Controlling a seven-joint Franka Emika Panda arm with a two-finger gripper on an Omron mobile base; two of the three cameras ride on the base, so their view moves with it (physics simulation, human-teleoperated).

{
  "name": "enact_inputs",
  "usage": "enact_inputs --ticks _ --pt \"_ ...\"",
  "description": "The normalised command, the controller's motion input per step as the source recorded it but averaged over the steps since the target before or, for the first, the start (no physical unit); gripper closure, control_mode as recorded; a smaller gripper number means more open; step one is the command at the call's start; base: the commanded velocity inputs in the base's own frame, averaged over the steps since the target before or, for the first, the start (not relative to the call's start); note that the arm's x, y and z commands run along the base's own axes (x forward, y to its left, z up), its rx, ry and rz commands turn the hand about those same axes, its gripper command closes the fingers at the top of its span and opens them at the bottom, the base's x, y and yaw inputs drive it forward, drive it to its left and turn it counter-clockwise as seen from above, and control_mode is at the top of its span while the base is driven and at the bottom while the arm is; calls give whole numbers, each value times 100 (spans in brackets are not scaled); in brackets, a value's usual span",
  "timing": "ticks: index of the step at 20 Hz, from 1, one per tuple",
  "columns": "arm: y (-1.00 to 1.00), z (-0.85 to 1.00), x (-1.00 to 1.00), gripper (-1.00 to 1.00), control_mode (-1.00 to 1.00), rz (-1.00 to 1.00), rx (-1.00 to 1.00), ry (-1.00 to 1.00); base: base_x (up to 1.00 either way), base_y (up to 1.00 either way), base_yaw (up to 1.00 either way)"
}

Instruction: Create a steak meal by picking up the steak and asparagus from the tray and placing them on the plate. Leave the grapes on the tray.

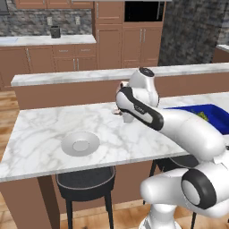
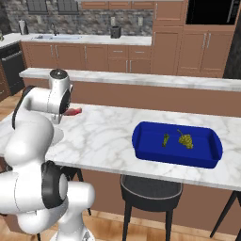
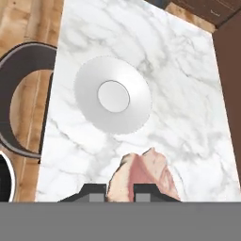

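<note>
Pink steak (image 3: 143,176) is pinched in the gripper (image 3: 120,190), carried above the marble counter (image 1: 40,134) with the bare plate (image 3: 113,101) ahead at twelve o'clock. Asparagus (image 2: 165,140) lies on the blue tray (image 2: 141,148), grapes (image 2: 186,140) at its three o'clock; both placements remain.

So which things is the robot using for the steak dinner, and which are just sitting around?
For the job:
- steak, held in the claw
- plate
- asparagus
- tray
- grapes, which stay on the tray

Just lying about:
- black stool
- kitchen sink
</note>
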Motion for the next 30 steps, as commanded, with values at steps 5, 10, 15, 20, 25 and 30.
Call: enact_inputs --ticks 5,10,15,20,25,30 --pt "100 -40 0 100 -100 34 -16 4 0 0 0" --pt "95 -38 0 100 -100 28 -11 1 0 0 0" --pt "86 -44 1 100 -100 27 -9 1 0 0 0" --pt "39 -42 25 100 -100 19 -3 6 0 0 0" --pt "7 -33 38 100 -100 14 0 1 0 0 0" --pt "0 -32 37 100 -100 10 0 1 0 0 0"
